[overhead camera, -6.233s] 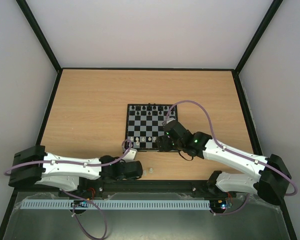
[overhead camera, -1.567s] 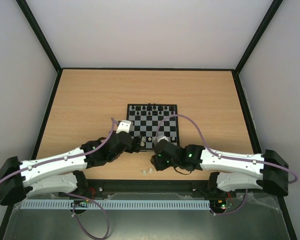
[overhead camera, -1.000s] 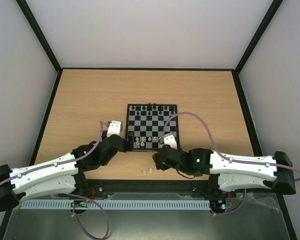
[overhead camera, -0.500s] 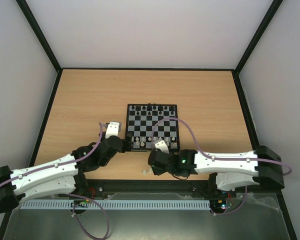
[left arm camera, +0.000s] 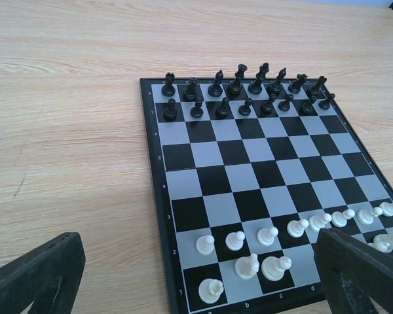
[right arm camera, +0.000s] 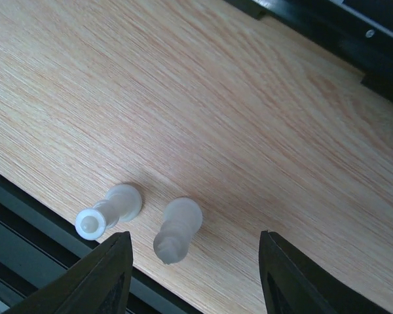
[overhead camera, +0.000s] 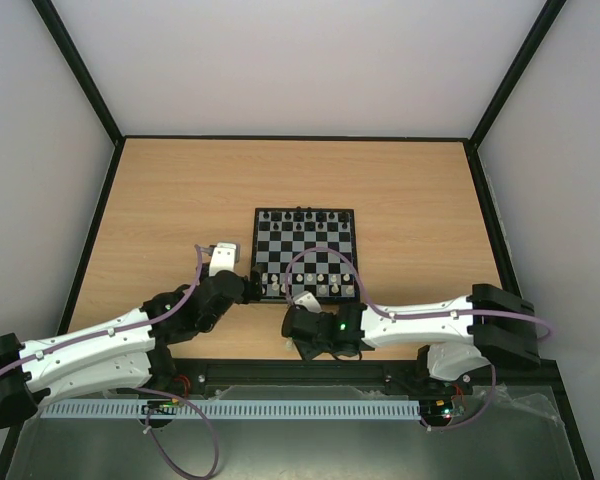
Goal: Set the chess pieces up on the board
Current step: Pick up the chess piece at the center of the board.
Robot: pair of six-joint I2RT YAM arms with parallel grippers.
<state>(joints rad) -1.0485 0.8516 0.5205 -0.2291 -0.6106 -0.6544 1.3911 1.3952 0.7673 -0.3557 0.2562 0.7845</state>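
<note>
The board (overhead camera: 310, 235) (left arm camera: 249, 176) lies mid-table, with whitish chess pieces (overhead camera: 300, 283) (left arm camera: 247, 267) on its two near rows. Two more pale pieces stand on the wood off the board: one (right arm camera: 178, 229) between my right gripper's fingers without touching them, the other (right arm camera: 108, 209) just outside the left finger. My right gripper (right arm camera: 193, 275) (overhead camera: 298, 335) hangs over them, jaws apart, and hides them in the top view. At the board's near left corner my left gripper (left arm camera: 196, 281) (overhead camera: 252, 290) is open wide, holding nothing.
Black pieces (left arm camera: 239, 82) fill the board's two far rows. A dark table edge (right arm camera: 26, 216) runs right beside the two loose pieces. The board's black edge (right arm camera: 327, 26) crosses the far corner of the right wrist view. Tall whitish walls with black frame bars border the table.
My right arm has swung left and toward the near edge until its gripper covers the two loose pieces, and its jaws have narrowed. The left arm has barely moved.
</note>
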